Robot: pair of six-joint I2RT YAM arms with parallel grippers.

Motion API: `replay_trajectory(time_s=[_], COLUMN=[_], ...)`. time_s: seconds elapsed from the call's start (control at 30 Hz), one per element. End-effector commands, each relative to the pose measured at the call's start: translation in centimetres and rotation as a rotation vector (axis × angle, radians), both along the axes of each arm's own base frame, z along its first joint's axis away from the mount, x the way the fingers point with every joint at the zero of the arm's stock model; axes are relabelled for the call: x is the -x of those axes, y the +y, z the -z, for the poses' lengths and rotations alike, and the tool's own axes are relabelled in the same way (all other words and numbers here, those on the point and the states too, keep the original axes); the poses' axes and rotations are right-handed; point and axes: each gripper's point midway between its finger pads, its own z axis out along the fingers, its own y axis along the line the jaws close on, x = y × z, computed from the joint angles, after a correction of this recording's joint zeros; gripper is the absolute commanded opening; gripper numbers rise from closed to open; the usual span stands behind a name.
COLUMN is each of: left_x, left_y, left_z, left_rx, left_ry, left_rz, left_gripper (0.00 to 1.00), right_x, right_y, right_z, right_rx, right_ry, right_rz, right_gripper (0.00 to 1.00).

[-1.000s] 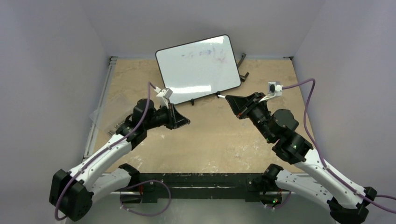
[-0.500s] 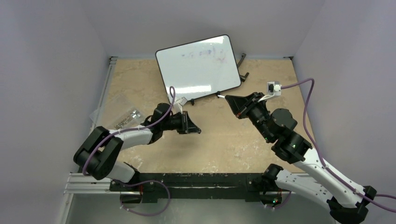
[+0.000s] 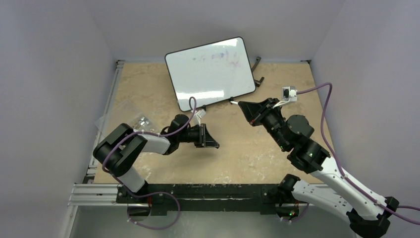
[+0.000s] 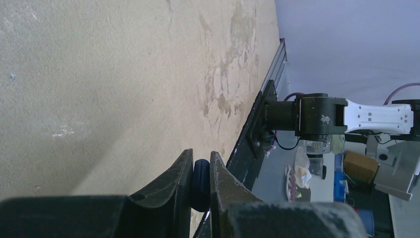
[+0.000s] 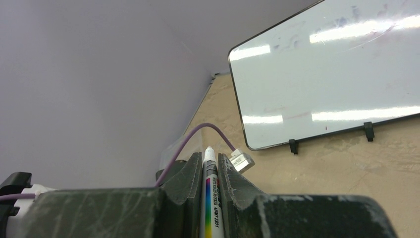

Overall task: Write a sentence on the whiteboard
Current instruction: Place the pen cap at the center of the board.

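One whiteboard [image 3: 210,72]; right gripper [image 5: 209,157]: one marker [image 5: 212,198]; left gripper [image 4: 200,153]: one cap [image 4: 200,181].

Black print on the white, rainbow-striped marker barrel [image 5: 212,198] was too small to read; smudges on the glossy black-framed whiteboard [image 5: 337,74] spelled nothing.

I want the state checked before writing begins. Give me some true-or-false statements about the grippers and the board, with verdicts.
1. The right gripper is shut on a marker. True.
2. The marker's tip touches the whiteboard. False: it is held well short of the board.
3. A bold blue sentence fills the whiteboard. False: only faint marks show.
4. The left gripper is shut on a small dark blue thing. True.
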Motion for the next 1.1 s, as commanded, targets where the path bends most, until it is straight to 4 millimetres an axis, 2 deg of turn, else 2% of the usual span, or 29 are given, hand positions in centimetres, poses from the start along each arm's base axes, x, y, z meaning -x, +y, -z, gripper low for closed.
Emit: replay_trajectory(time_s=[0.0,0.07,0.23,0.43,0.6,0.77,0.9,1.07], left_x=[-0.5,-0.4,-0.4,-0.4,-0.3,-0.3,-0.3,-1.8], left_y=[-0.5,-0.5,-0.2,0.2,0.5,1.4,2.9,4.8], left_z=[-0.2,0.3,1.7,3.0,2.7,1.8,-0.8,-7.3], left_rx=[-0.017,-0.037,-0.094,-0.149,-0.154,-0.190,-0.250,-0.355], left_ry=[-0.066,-0.062,-0.050,-0.042,-0.069,-0.107,-0.202,-0.394], left_rz=[0.007,0.005,-0.010,-0.022,-0.030,-0.044,-0.054,-0.068], left_gripper=[0.00,0.02,0.14,0.35,0.49,0.53,0.55,0.58], right_x=[-0.1,0.0,-0.1,0.0,0.0,0.0,0.1,-0.1], right_y=[-0.7,-0.9,-0.9,-1.0,-0.9,-0.9,-1.2,-1.7], right_z=[-0.7,-0.7,-0.6,-0.5,-0.5,-0.5,-0.6,-0.2], right_rx=[-0.018,-0.019,-0.018,-0.019,-0.018,-0.017,-0.014,0.012], right_ry=[-0.016,-0.014,-0.010,-0.007,-0.007,-0.007,-0.009,-0.008], right_rz=[0.029,0.036,0.038,0.038,0.036,0.036,0.045,0.069], right_gripper=[0.00,0.00,0.00,0.00,0.00,0.00,0.00,0.00])
